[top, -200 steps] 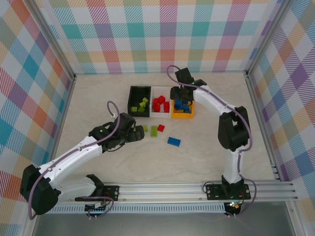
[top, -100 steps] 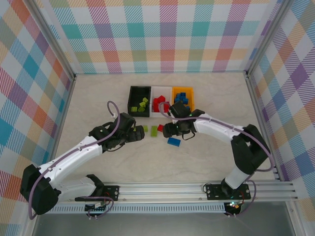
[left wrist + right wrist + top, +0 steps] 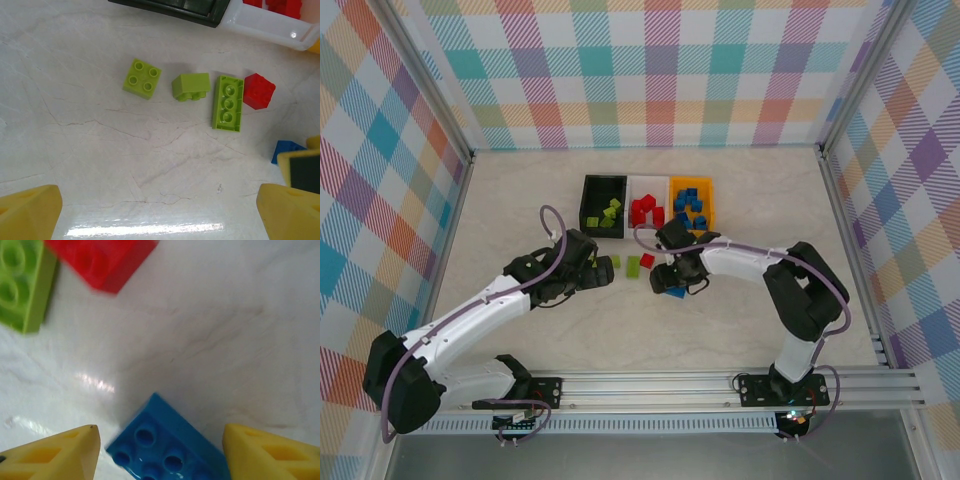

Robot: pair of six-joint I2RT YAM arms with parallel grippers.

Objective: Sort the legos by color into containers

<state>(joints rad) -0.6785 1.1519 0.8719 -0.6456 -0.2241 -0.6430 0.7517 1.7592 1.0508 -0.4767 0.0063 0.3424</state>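
Three joined containers stand at the back: black (image 3: 603,190) with green legos, white (image 3: 646,228) with red ones, orange (image 3: 710,205) with blue ones. Loose on the table lie a green square brick (image 3: 142,78), a tipped green brick (image 3: 191,86), a long green brick (image 3: 228,102), a red brick (image 3: 259,91) and a blue brick (image 3: 167,442). My right gripper (image 3: 675,283) is down at the table, open, its yellow fingers (image 3: 55,455) on either side of the blue brick. My left gripper (image 3: 595,272) hangs wide open just left of the green bricks, nothing between its fingers (image 3: 27,212).
The right gripper's yellow finger (image 3: 300,170) shows at the right edge of the left wrist view, beside the blue brick (image 3: 286,150). The two grippers are close together mid-table. Plaid walls and a metal frame (image 3: 840,190) bound the table.
My right arm has swung from above the orange container down to the table and now straddles the blue brick. The left arm has not moved.
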